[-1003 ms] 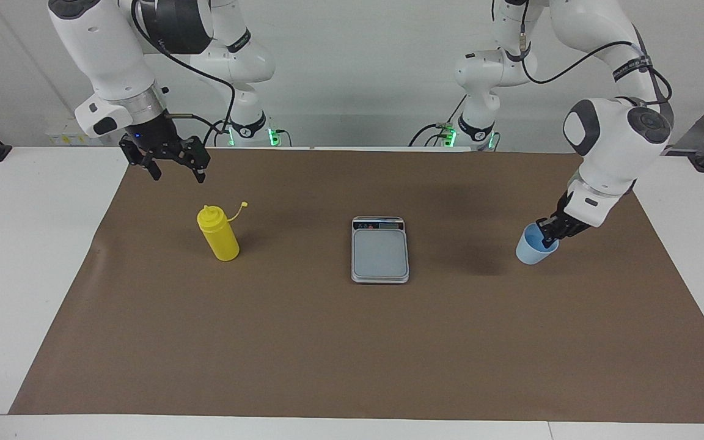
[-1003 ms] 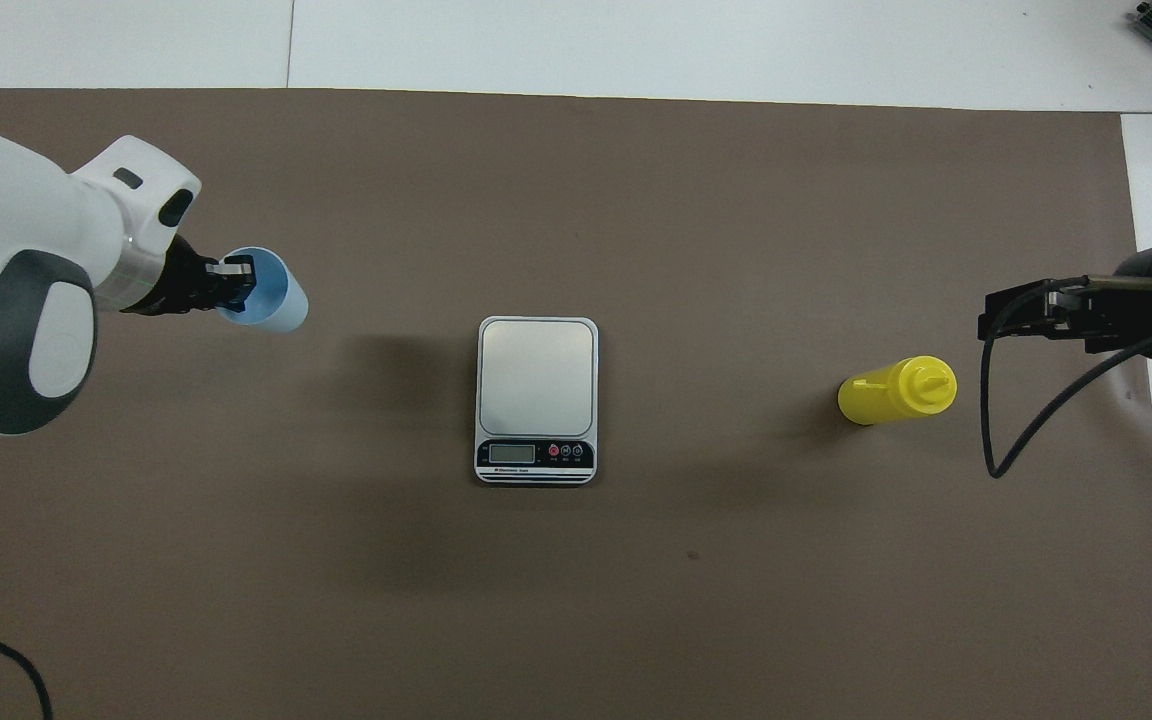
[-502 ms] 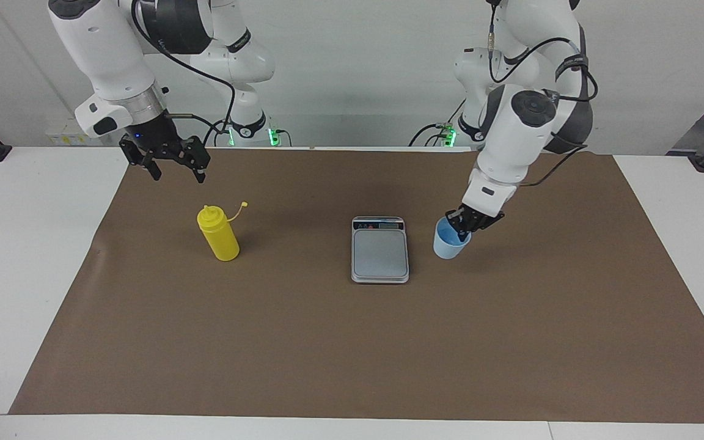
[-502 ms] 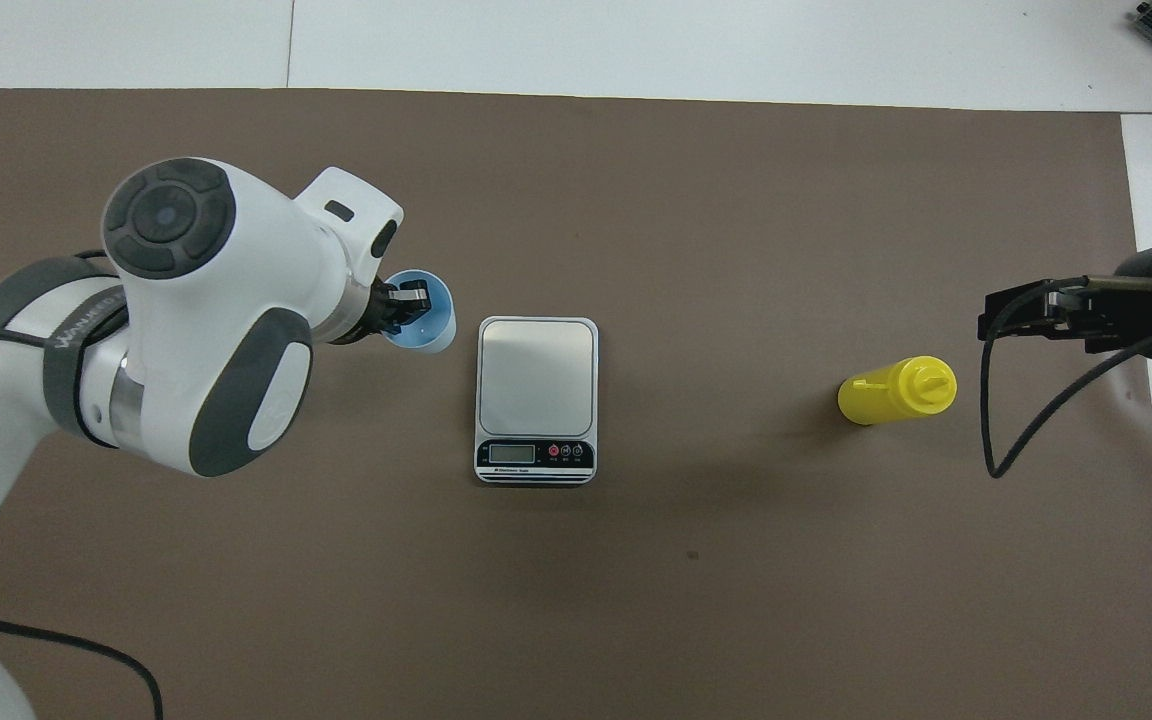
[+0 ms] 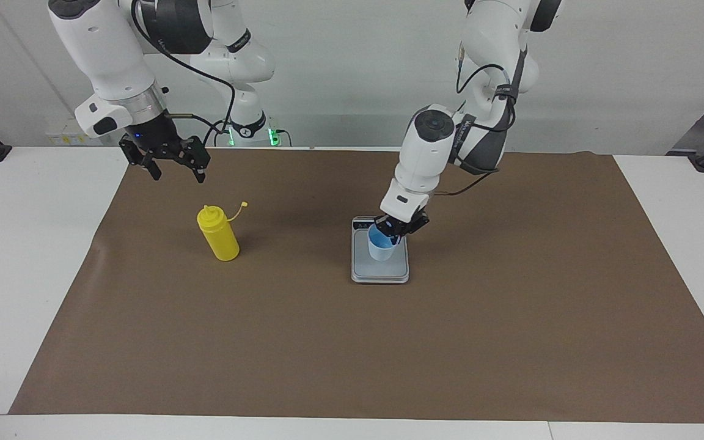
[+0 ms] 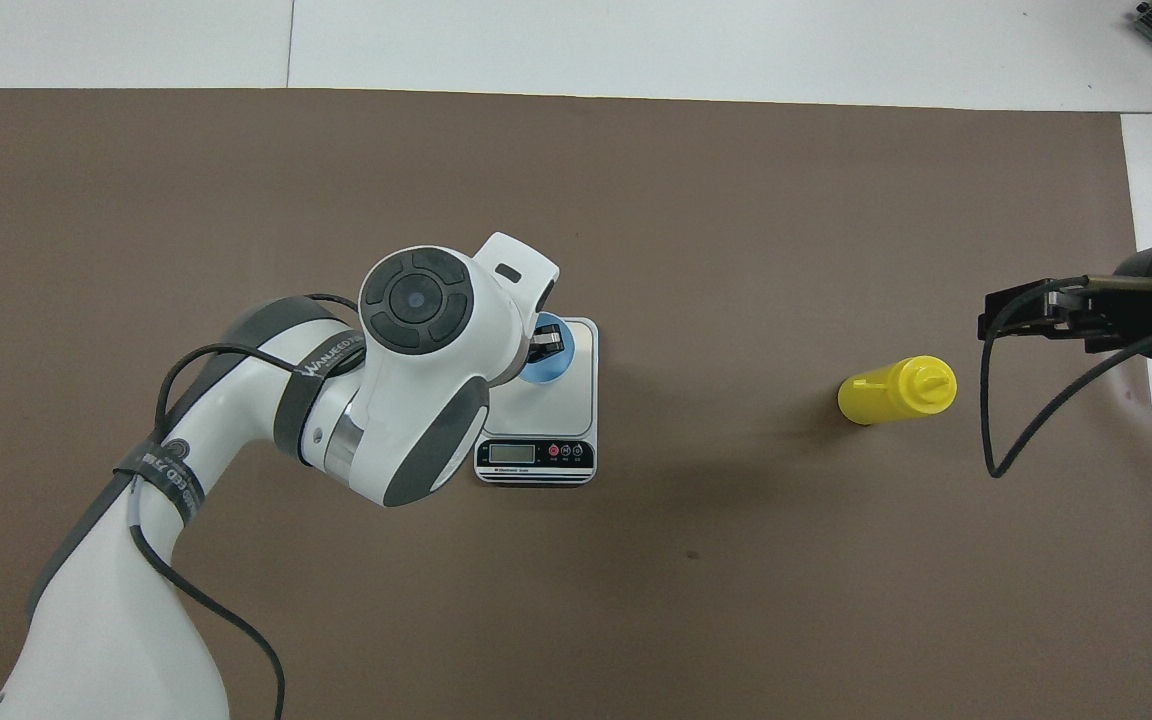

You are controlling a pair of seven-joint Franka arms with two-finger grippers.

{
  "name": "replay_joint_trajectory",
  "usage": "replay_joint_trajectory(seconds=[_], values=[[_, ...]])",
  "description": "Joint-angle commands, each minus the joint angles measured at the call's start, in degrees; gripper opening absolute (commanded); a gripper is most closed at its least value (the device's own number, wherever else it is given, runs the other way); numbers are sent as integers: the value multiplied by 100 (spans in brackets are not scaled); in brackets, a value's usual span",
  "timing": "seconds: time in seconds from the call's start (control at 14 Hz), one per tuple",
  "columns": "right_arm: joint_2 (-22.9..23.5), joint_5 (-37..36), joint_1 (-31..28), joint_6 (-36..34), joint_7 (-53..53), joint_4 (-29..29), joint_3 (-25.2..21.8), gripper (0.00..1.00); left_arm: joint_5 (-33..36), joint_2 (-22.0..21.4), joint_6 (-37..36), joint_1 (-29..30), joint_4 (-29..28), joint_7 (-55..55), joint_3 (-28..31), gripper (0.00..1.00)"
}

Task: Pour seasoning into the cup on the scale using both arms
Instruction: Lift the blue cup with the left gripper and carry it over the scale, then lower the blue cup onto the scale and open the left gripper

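Note:
The pale-blue cup is at the silver-grey scale's weighing plate, on its half farther from the robots; I cannot tell whether it rests on the plate. My left gripper is shut on the cup's rim. In the overhead view the left arm covers much of the scale and part of the cup; the left gripper shows at the rim. The yellow bottle stands upright toward the right arm's end, its cap hanging open, also in the overhead view. My right gripper waits open in the air near the bottle.
A brown mat covers most of the white table. The scale's dark display strip faces the robots. Black cables hang from both arms.
My left arm has carried the cup from the left arm's end of the mat across to the scale. The right arm and the bottle have not moved.

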Motion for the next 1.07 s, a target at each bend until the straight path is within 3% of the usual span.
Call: replay_joint_trajectory(seconds=[0.0, 1.0], values=[[-53, 1, -64, -116, -83, 14, 21, 100, 118, 25, 35, -68, 64, -104, 109, 0], [-53, 1, -64, -116, -83, 14, 21, 100, 294, 69, 448, -77, -244, -165, 101, 0]])
